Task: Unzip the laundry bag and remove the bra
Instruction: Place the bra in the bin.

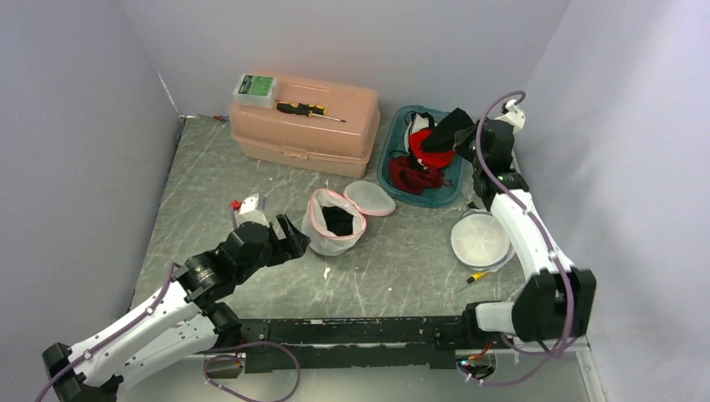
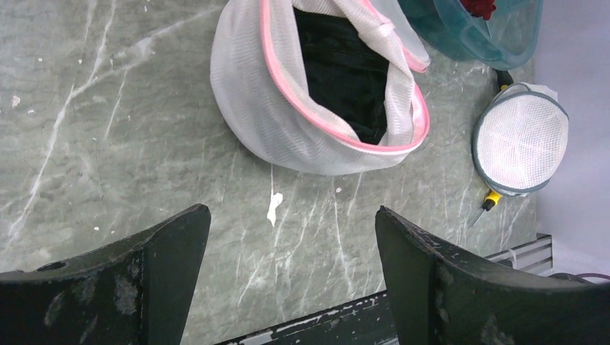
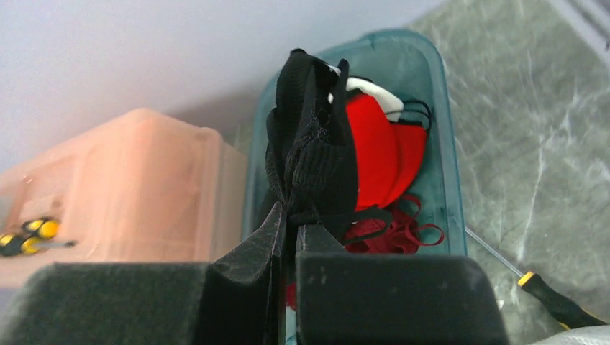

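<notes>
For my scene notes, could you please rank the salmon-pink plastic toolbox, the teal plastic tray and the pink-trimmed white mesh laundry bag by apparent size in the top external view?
Largest: salmon-pink plastic toolbox.
Next: teal plastic tray.
Smallest: pink-trimmed white mesh laundry bag, despite sitting nearer the camera.

The laundry bag (image 2: pixel 252 108) runs off the top of the left wrist view, and whatever's dark inside it is just a black blob. The teal tub (image 2: pixel 496 43) gets cropped there too. Overhead, the label on the green box (image 1: pixel 254 86) is too small to read. In the right wrist view the black bra (image 3: pixel 316 158) hides part of the red garments (image 3: pixel 381 151).
</notes>
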`<state>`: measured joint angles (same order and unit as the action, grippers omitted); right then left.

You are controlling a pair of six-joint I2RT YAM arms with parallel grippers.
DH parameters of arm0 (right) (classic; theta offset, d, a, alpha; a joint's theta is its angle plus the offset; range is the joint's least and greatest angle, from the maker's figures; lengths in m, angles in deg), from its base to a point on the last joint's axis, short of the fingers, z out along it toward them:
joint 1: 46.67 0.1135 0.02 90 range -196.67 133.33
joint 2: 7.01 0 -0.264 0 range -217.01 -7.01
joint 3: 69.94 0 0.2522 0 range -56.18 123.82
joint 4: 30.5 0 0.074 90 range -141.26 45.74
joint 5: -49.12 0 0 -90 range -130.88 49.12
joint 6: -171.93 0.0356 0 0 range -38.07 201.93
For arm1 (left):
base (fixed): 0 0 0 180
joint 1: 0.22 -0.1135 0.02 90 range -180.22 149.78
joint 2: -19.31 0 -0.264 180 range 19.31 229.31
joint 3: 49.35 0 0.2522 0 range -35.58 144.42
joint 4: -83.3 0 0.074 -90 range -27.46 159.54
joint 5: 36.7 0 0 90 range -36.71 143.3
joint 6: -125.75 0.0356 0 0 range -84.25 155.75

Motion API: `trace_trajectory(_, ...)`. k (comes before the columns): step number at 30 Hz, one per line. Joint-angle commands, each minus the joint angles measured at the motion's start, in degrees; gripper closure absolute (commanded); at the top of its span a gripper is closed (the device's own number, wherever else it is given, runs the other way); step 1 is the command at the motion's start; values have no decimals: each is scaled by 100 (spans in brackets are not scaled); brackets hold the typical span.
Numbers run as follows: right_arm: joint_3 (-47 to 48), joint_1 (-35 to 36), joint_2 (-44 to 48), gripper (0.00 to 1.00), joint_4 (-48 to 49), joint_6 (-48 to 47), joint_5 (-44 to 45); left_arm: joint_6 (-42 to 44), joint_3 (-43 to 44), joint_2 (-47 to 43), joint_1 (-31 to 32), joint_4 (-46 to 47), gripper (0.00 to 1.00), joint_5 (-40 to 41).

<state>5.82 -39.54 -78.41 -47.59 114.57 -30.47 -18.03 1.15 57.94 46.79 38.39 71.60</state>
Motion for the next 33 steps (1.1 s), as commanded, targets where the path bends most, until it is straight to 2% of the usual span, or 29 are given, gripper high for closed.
trace_trajectory(1, 25, -507, -606, 100, 1127, 797, -1146, -210, -164, -339, -27, -160, 10, -103)
trace_trajectory(13, -475, -696, -2163, 100, 1813, 521, -1105, -339, -399, -928, -25, -484, 10, -137)
trace_trajectory(22, -738, -695, -2584, 100, 1918, 473, -928, -471, -288, -1108, -27, -864, 11, -86)
trace_trajectory(23, -732, -696, -2610, 95, 1907, 468, -938, -487, -316, -1128, -25, -839, 11, -82)
trace_trajectory(26, -731, -696, -2609, 68, 1869, 459, -943, -511, -369, -1119, -25, -785, 11, -70)
trace_trajectory(27, -744, -696, -2588, 62, 1859, 473, -932, -504, -376, -1101, -25, -786, 11, -58)
trace_trajectory(29, -742, -696, -2482, 54, 1838, 491, -881, -495, -355, -1039, -25, -786, 11, -34)
trace_trajectory(33, -652, -691, -2076, 42, 1745, 618, -848, -438, -277, -917, -25, -788, 11, -20)
